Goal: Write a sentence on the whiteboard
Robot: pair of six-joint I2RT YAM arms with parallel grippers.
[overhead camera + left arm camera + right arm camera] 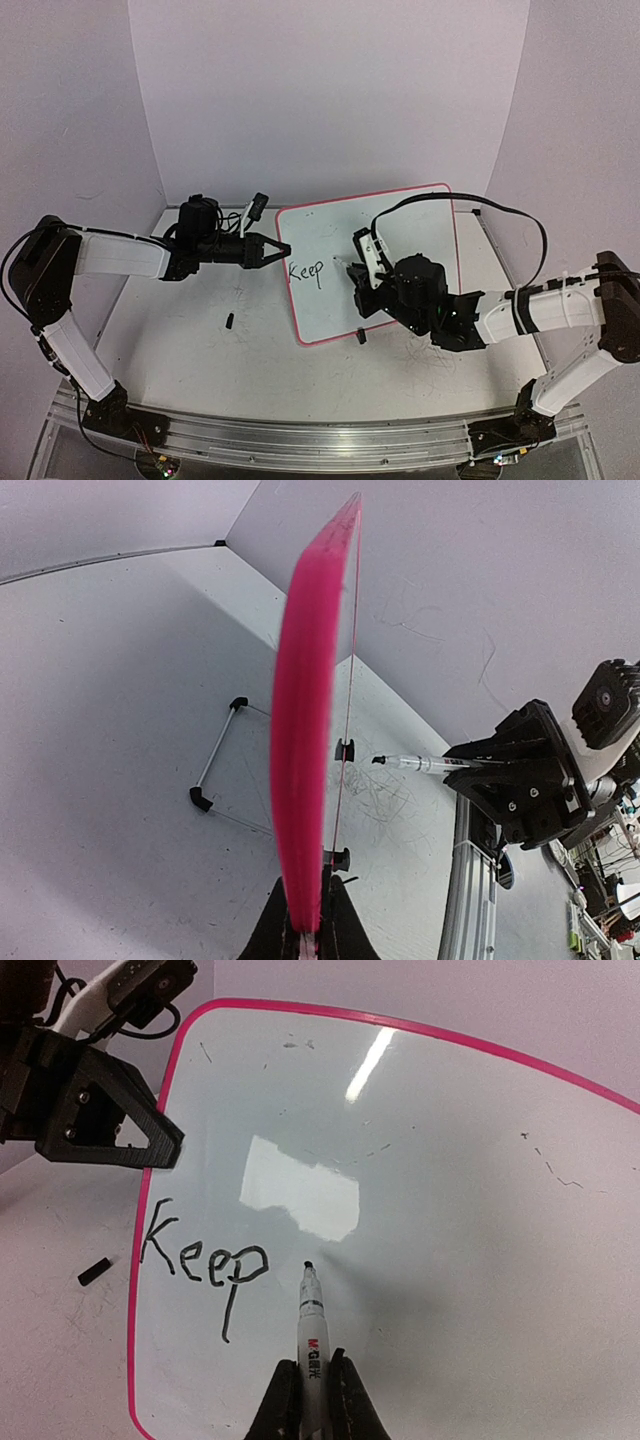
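The whiteboard (pixel 400 240) with its pink-red rim stands tilted mid-table, and shows large in the right wrist view (pixel 450 1210). On its left side stands the black word "Keep" (pixel 200 1260), also readable from above as "Keep" (pixel 305 272). My left gripper (pixel 280 250) is shut on the board's left rim, seen edge-on as a pink band (pixel 305 730) between the jaws. My right gripper (pixel 312 1400) is shut on a white marker (pixel 310 1320), tip just right of the "p", over the board. From above the right gripper (pixel 362 268) hovers mid-board.
A small black cap (pixel 230 321) lies on the tabletop left of the board, and a black clip (pixel 361 338) sits at the board's near edge. A wire stand (pixel 215 770) lies beyond the rim. The aluminium rail (pixel 300 440) runs along the near edge.
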